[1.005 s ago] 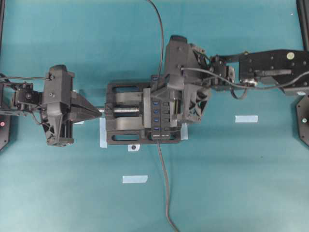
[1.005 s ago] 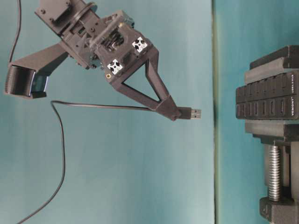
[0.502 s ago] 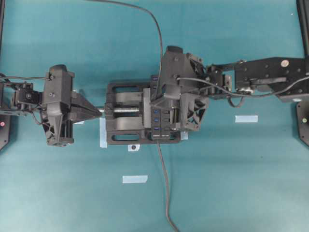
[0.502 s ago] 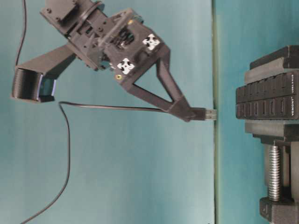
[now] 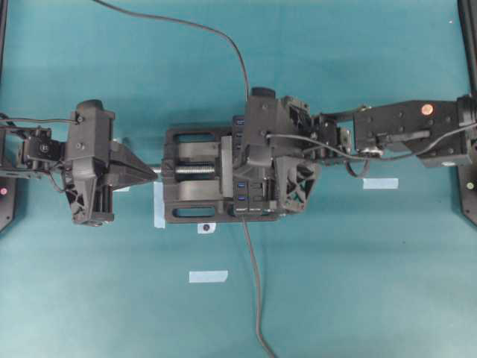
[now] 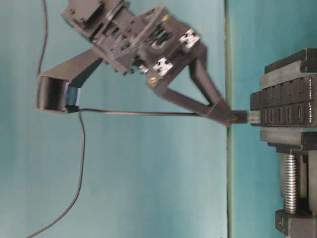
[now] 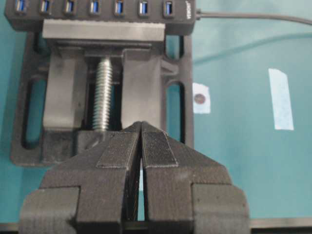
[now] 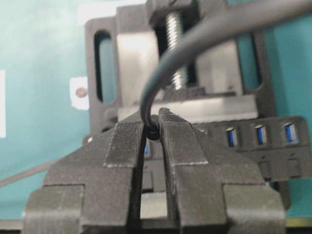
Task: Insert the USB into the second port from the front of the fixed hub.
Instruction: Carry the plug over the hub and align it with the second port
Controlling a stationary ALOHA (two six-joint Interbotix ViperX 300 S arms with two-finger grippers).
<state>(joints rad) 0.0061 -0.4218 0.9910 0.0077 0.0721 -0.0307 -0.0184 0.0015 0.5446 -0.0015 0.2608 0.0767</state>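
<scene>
The chief risk is judged to be a misaligned entry. The USB (image 6: 241, 117) is carried at the tip of the right end effector (image 6: 229, 115) and its metal end is seen at the face of the fixed hub (image 6: 285, 109), right at the row of ports. If the plug is off to one side or slightly tilted, it could be jammed against the edge of a port, or pushed into a neighbouring slot instead of the second port. Which slot is being met cannot be told, since the ports beneath the end effector are hidden in the wrist and overhead views. A further push while misaligned could let the plug slip or twist in the grip. The cable (image 8: 195, 39), arching up behind the fingers, could also tug the plug sideways.

The right end effector is narrowed onto the USB: in the wrist view its two pads (image 8: 124, 148) are drawn close, with the cable emerging between them. The hub is clamped in the screw vise (image 5: 186, 194) directly below it.

The left end effector (image 7: 141, 146) is closed with pads together and nothing held, its tip just beside the vise screw (image 7: 102, 92).
</scene>
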